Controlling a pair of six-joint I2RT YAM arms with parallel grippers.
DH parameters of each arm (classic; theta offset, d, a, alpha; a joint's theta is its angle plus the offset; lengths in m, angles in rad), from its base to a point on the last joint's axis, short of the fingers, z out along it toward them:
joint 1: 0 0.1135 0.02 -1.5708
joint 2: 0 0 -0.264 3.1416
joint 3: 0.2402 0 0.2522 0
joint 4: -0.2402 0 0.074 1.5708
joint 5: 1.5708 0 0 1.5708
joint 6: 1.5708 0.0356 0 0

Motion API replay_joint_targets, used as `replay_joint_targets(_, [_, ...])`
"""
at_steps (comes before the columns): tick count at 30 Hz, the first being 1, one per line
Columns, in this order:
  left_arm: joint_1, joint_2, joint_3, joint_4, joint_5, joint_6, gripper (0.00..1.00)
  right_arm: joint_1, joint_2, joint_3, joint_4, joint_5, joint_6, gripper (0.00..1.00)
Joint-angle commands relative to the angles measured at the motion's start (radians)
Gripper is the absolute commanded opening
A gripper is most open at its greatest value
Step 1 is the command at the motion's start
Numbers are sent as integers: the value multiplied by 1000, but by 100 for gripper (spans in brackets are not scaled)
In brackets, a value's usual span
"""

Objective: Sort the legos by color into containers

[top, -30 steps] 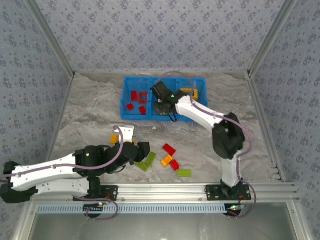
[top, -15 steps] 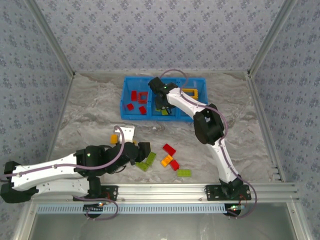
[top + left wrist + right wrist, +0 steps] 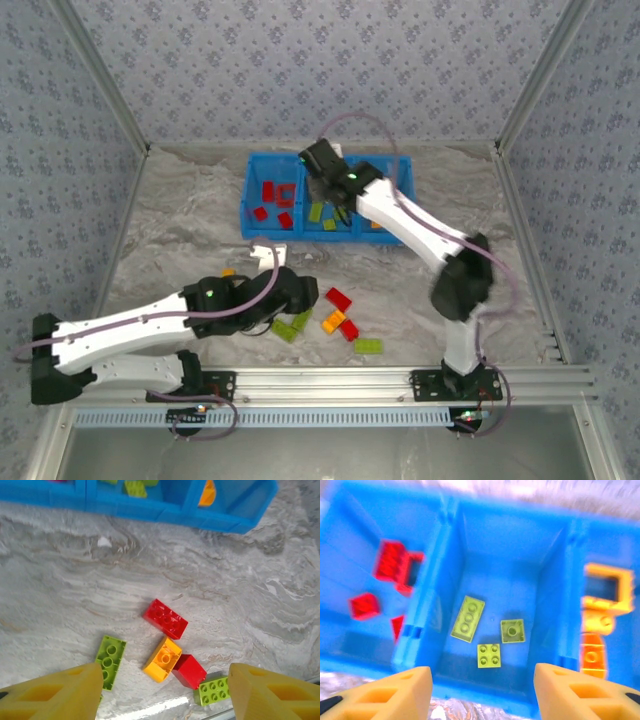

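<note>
Left end effector (image 3: 164,680) hung released and empty above the loose legos on the surface (image 3: 240,595), jaws spread wide with nothing between them. Right end effector (image 3: 479,672) likewise stood open and empty over the middle compartment of the blue tray (image 3: 447,540), where three green bricks (image 3: 468,618) lay; red pieces (image 3: 364,605) sat in the left compartment, orange pieces (image 3: 592,655) in the right. Unsorted below the left wrist: a long red brick (image 3: 165,618), an orange brick (image 3: 162,659) touching a small red brick (image 3: 190,671), a lime brick (image 3: 110,655) to one side and a second lime brick (image 3: 215,690) by the near edge. Main risk judged: closing on the orange brick could catch or drag its red neighbour, so two colours travel together or the red one skids away. Second risk: a corner pinch on a skewed brick might let it twist out over the wrong compartment. Third: the arms could collide at the tray if both converged there
</note>
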Motion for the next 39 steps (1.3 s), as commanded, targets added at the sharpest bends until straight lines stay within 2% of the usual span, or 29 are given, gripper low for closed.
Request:
replay_joint_targets(1, [39,83,25,62,163,-119,67,20,-280,-207,104,58,-59,58])
replay_joint_targets(4, [73,163,18,112,235,-208,66,64,-495,-408,145,43,-104,60])
replay_joint_targets(9, [140,310,35,171,370,-340,58,181,-829,-682,211,-92,-219,60])
replay_joint_targets(13, [153,413,54,217,407,-426,57,288,-980,-757,177,-103,-235,62])
replay_joint_targets(16, [172,493,74,272,453,-466,60,345,-1012,-773,141,-112,-229,62])
replay_joint_targets(19, [189,567,145,226,467,-459,68,385,-1019,-788,113,-125,-221,63])
replay_joint_targets(23, [207,611,168,190,454,-489,69,415,-1018,-803,114,-107,-198,63])
replay_joint_targets(34, [246,716,187,226,500,-524,66,426,-1019,-826,125,-94,-173,63])
replay_joint_targets(39, [254,762,209,227,507,-530,58,428,-1023,-838,124,-91,-163,63])
